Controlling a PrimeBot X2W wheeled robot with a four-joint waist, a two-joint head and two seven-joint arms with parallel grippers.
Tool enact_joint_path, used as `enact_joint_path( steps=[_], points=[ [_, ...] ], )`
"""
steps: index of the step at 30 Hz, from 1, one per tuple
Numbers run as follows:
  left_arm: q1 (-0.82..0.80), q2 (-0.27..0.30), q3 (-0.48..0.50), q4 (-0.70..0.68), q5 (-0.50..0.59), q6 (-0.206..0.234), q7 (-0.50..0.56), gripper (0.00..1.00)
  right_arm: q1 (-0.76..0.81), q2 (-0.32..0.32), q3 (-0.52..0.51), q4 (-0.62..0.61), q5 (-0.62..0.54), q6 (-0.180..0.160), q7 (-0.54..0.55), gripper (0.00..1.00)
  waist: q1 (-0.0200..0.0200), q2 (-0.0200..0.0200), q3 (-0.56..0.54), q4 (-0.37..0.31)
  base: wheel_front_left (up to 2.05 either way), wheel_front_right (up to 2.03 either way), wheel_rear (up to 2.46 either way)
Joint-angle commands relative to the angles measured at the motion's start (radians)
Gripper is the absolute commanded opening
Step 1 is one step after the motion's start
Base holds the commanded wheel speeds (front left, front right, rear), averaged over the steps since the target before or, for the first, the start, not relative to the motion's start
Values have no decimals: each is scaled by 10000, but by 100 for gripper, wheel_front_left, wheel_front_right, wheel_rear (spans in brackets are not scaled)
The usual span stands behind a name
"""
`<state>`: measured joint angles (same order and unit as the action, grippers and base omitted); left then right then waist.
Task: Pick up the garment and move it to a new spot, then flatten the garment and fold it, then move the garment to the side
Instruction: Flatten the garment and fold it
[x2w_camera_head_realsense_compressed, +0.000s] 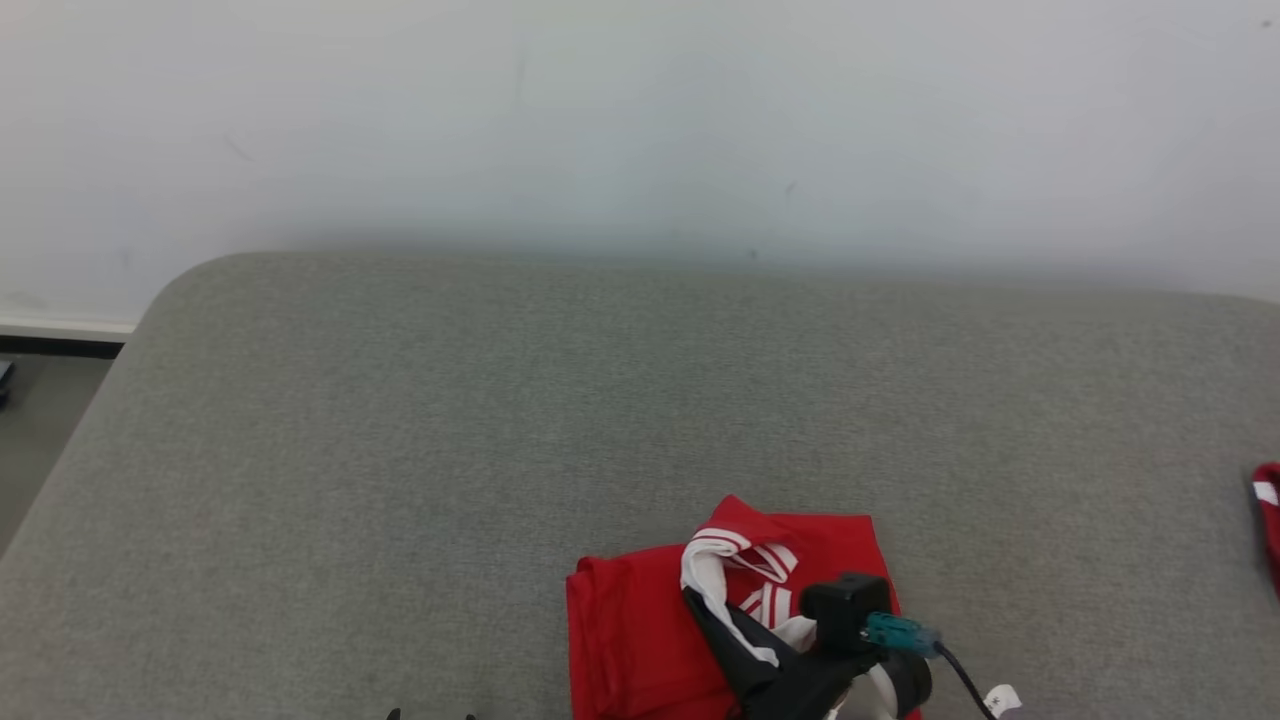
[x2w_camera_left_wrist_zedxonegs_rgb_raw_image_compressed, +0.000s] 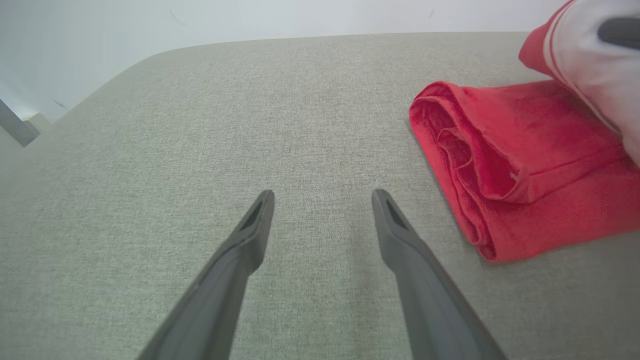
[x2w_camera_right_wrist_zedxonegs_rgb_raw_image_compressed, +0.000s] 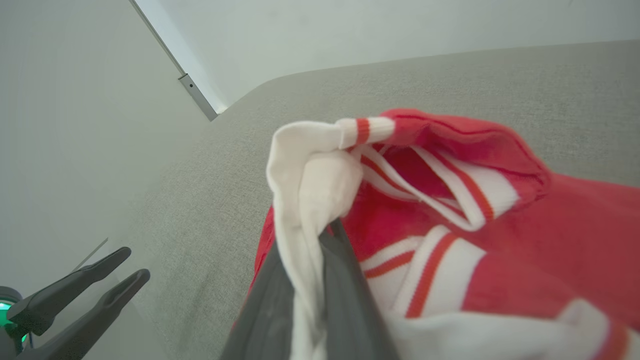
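Observation:
A red garment (x2w_camera_head_realsense_compressed: 640, 640) with white and red striped trim lies folded near the front edge of a grey cushioned surface (x2w_camera_head_realsense_compressed: 560, 420). My right gripper (x2w_camera_head_realsense_compressed: 702, 602) is shut on a white strip of the garment's trim and holds that part raised above the folded red pile. In the right wrist view the white cloth is pinched between the two dark fingers of the right gripper (x2w_camera_right_wrist_zedxonegs_rgb_raw_image_compressed: 325, 235). My left gripper (x2w_camera_left_wrist_zedxonegs_rgb_raw_image_compressed: 322, 195) is open, low over bare cushion just left of the garment (x2w_camera_left_wrist_zedxonegs_rgb_raw_image_compressed: 520, 170), touching nothing. The left gripper (x2w_camera_right_wrist_zedxonegs_rgb_raw_image_compressed: 135, 261) also shows at the lower left of the right wrist view.
A second red and white cloth (x2w_camera_head_realsense_compressed: 1268, 520) peeks in at the cushion's right edge. A pale wall (x2w_camera_head_realsense_compressed: 640, 120) rises right behind the cushion. The cushion's rounded left corner drops to grey floor (x2w_camera_head_realsense_compressed: 40, 420). Bare cushion stretches behind and left of the garment.

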<state>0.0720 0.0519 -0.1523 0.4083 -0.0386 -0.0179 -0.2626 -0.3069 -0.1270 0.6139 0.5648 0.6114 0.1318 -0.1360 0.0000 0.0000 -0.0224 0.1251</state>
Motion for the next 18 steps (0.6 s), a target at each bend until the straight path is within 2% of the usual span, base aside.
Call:
enact_joint_path(
  steps=[1, 3, 5, 6, 13, 18],
  points=[
    [45, -12, 41, 33, 50, -15, -29, 100, -199, 154, 261, 176, 97, -24, -49, 0, 0, 0, -28, 352, 0, 0, 0],
    [70, -10, 59, 53, 65, -38, -29, 100, -343, 253, 502, 390, 141, -24, -97, 0, 0, 0, -44, 456, 0, 0, 0],
    [71, -11, 67, 74, 82, -52, -29, 100, -470, 353, 650, 636, 231, -24, -184, 30, 0, 0, -58, 517, 0, 0, 0],
    [65, -11, 68, 81, 97, -53, -29, 100, -546, 406, 733, 716, 250, -24, -290, 100, 0, 0, -62, 549, 0, 0, 0],
    [134, -13, 154, 50, 42, 24, -29, 100, -812, 468, 630, 920, 363, -24, -1065, 100, 0, 0, -120, 454, 0, 0, 0],
    [145, -15, 181, -15, 25, 61, -29, 100, -824, 209, -89, 946, -71, -24, -1288, 100, 0, 0, -144, 186, 0, 0, 0]
  ],
)
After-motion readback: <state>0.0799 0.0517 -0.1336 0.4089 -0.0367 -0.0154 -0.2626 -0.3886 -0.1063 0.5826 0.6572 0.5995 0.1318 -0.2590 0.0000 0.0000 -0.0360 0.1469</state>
